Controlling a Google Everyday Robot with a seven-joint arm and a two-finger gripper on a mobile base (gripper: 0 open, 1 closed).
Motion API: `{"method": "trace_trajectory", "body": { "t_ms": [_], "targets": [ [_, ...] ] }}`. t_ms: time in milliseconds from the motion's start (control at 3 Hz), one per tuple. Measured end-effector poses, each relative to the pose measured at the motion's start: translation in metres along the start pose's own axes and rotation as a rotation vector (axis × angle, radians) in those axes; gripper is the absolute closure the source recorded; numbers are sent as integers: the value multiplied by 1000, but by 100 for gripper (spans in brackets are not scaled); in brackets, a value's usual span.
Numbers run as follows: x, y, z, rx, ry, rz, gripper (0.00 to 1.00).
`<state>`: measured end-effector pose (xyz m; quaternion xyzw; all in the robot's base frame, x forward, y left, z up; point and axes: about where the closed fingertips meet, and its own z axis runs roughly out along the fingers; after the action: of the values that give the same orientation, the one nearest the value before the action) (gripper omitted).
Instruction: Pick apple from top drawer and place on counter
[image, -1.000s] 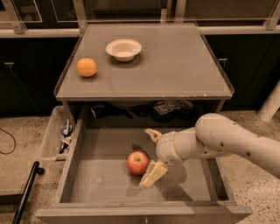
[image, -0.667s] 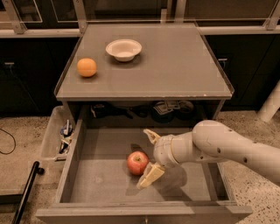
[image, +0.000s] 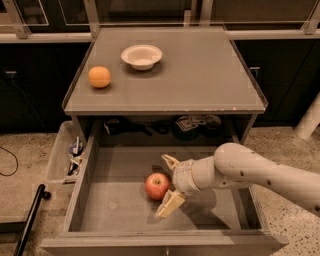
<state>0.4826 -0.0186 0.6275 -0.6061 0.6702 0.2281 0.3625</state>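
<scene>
The drawer (image: 115, 212) stands pulled out, nearest the camera, and the tool (image: 169, 184) is down inside it. The tool is spread wide, with one pale finger (image: 171, 203) on the near side and the other on the far side. The apple (image: 157, 186) sits on the bare bottom right at the tool's mouth, partly between the tips. I cannot tell whether they touch it.

The apple looks firm, light and smooth-skinned, so it is likely to roll or slip if nudged. The best hold is probably across its widest middle, closed gently to avoid bruising.

Beyond and above the tool is the desk (image: 200, 75), carrying an orange (image: 99, 77) and, farther back, a bowl (image: 142, 56).
</scene>
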Motion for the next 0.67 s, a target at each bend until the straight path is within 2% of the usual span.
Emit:
{"method": "trace_trajectory", "body": {
  "t_ms": [333, 667],
  "targets": [
    [1, 0, 1, -4, -2, 2, 0],
    [1, 0, 1, -4, -2, 2, 19]
  ]
}}
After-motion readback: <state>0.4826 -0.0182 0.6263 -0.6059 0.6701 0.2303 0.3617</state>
